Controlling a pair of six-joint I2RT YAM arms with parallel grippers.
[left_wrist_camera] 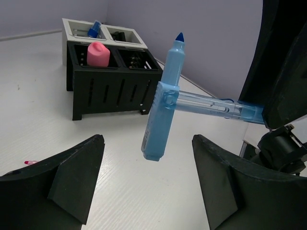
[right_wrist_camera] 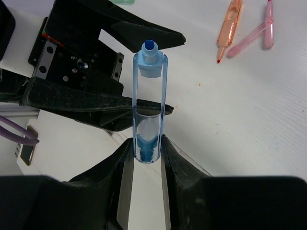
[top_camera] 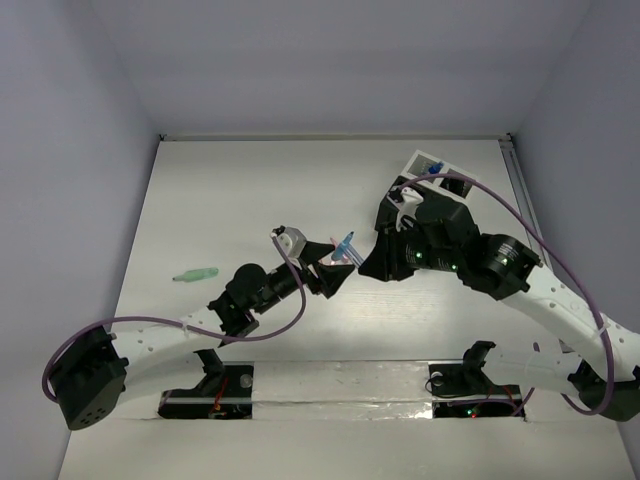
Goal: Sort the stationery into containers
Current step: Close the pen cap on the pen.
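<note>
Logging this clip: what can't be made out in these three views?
- Top view: black box, mostly covered by the right arm; contents unreadable.
- Left wrist view: black slotted divided box, right compartments too dark.
- Right wrist view: pale green object, cut off by the top edge.
- Left wrist view: small pink item, hidden behind the gripper finger.

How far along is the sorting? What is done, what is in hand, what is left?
Done: the pink round-topped piece stands in the black box, and a blue-capped bottle is in the white box.
In hand: the right gripper is shut on the blue marker, holding it between the open left gripper fingers.
Left: the green marker, orange marker and pink pens lie on the table.
</note>
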